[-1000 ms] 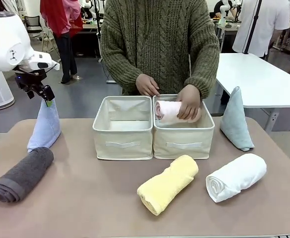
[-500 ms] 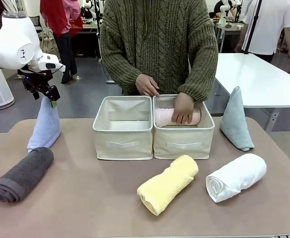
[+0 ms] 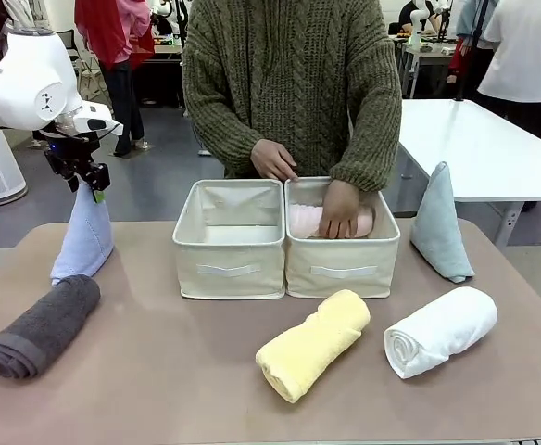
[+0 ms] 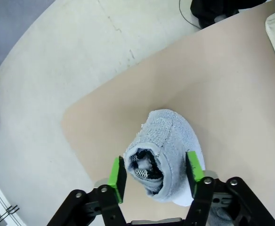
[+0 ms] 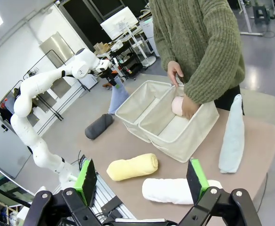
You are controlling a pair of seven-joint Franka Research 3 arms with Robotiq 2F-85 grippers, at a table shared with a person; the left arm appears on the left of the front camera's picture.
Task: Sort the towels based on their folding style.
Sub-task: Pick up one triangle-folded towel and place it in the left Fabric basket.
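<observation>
Where left hand (image 4: 154, 164) straddles it | pale-blue terry cone (image 4: 170, 136), nubby | maybe touching

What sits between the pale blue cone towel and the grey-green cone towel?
Two cream bins side by side, seen in the front view; the one nearer the grey-green cone towel holds a pink roll under the person's hand.

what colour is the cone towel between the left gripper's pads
Pale blue. The cone towel shows best in the left wrist view, standing between the fingers of the left gripper.
</observation>
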